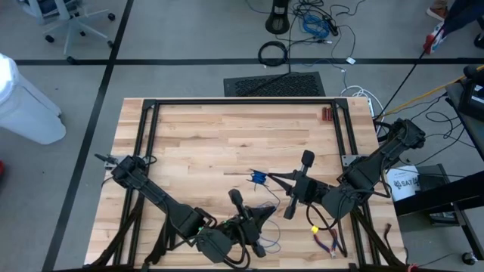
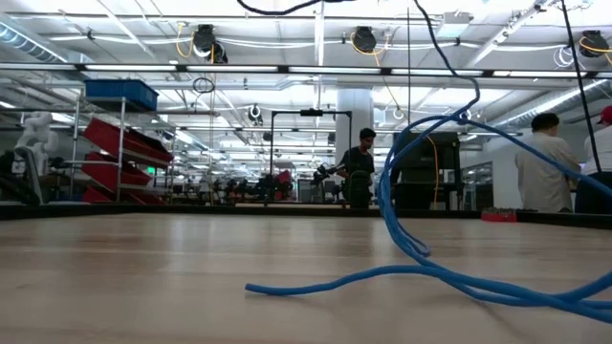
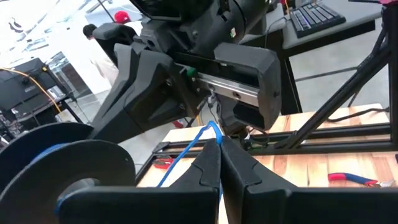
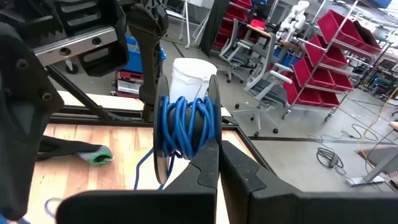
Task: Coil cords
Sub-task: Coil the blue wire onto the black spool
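Two pincers shut tight at the tabletop (image 1: 227, 143) front. Left pincer (image 3: 219, 163) pinching the blue cord (image 3: 186, 152) between closed tips, spool at 9 o'clock. Right pincer (image 4: 219, 163) clamped narrow beneath a dark spool (image 4: 186, 127) wound with cord, just at 11 o'clock. Loose cord trailing across the wood.

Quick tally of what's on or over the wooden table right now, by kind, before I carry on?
Thin blue cord, partly wound on a dark round spool: 1
Dark round spool: 1
Red-handled pliers: 1
Small dark red block at the table's far edge: 1
Robot claws, left claw and right claw, both shut: 2
Total: 6
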